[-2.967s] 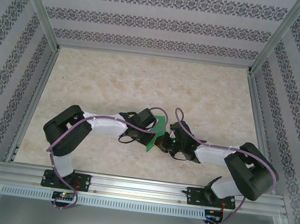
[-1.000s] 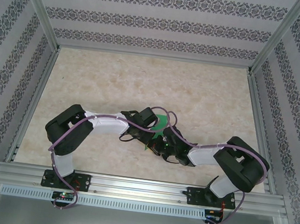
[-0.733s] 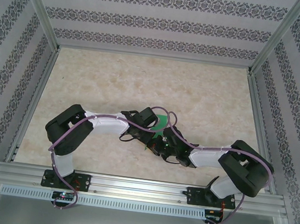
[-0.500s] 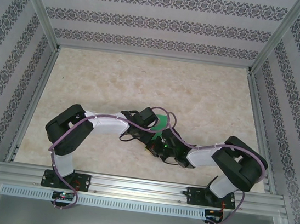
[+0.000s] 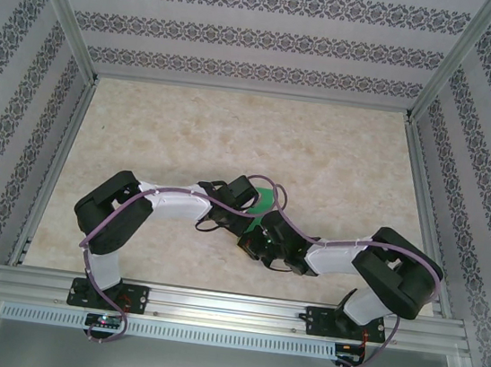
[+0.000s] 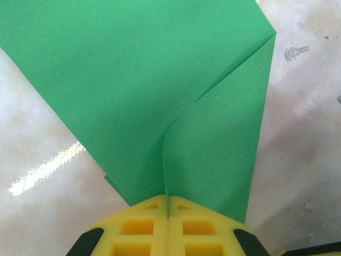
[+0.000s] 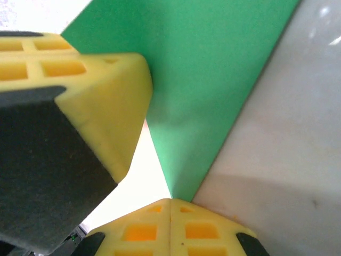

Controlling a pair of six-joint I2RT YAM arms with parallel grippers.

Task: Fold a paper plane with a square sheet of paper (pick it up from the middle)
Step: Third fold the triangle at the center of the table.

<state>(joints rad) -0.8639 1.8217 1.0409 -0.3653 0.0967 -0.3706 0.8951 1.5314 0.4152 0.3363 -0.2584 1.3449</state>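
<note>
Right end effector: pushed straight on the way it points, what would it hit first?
The green paper that the right end effector is clamping, which stretches ahead of its tips. A finger of the left end effector sits close beside that line; depth is unclear.

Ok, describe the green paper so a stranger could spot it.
On the marbled table, find where the left gripper and right gripper meet. Pinched in both is the green paper: the one bright green, creased sheet among black and yellow parts.
</note>
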